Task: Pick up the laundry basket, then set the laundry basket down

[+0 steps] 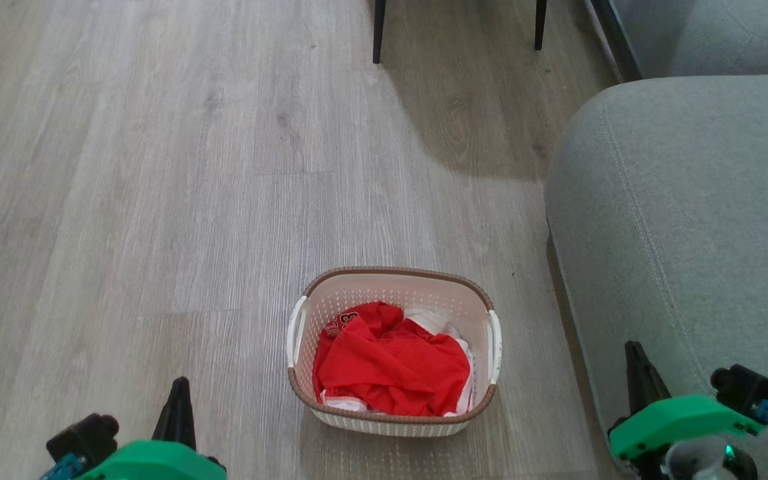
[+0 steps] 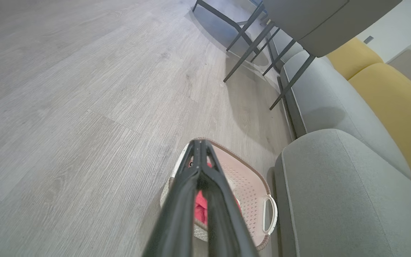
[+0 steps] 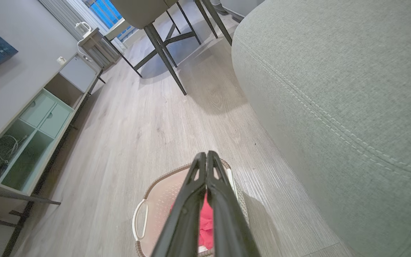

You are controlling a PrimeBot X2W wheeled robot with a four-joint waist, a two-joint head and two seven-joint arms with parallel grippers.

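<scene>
Head view — laundry basket (image 1: 394, 288) holding red garment (image 1: 391, 367), lettering unreadable, left tool (image 1: 180, 385) and right tool (image 1: 633, 352) clenched

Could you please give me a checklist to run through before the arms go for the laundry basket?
1. The laundry basket upright on the floor: ok.
2. Its white handles free of clothing: ok.
3. The red clothes within the rim: ok.
4. Jaws of the left gripper open for a handle: not ok, shut.
5. Jaws of the right gripper open: not ok, shut.
6. Clearance beside the sofa for the right arm: cannot tell.
</scene>
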